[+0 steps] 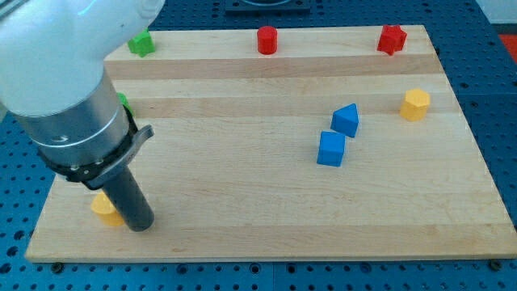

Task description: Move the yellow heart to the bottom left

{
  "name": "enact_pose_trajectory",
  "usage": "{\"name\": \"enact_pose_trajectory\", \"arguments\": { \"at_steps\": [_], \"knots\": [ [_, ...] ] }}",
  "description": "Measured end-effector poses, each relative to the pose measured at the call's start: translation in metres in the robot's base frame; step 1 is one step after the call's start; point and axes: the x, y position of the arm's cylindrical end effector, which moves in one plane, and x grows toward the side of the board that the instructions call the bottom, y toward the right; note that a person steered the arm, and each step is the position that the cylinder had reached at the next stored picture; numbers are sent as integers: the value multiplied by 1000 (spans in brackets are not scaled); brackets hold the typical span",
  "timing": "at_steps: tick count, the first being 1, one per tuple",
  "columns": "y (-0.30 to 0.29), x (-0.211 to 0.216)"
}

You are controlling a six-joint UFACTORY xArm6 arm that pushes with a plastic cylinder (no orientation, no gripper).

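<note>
A yellow block, likely the yellow heart, lies near the board's bottom left corner, partly hidden behind my rod. My tip rests on the board just right of it, touching or nearly touching it. A second yellow block, a hexagon, stands at the view's right edge of the board.
A green block sits at the top left, a red cylinder at top centre, a red star-like block at top right. A blue triangular block and a blue cube sit right of centre. Another green block peeks from behind the arm.
</note>
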Motion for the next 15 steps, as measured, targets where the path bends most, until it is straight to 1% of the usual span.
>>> {"name": "enact_pose_trajectory", "arguments": {
  "at_steps": [2, 5, 7, 8, 9, 13, 15],
  "knots": [
    [-22, 0],
    [-24, 4],
    [5, -3],
    [8, -20],
    [2, -32],
    [-36, -32],
    [-39, -32]
  ]
}}
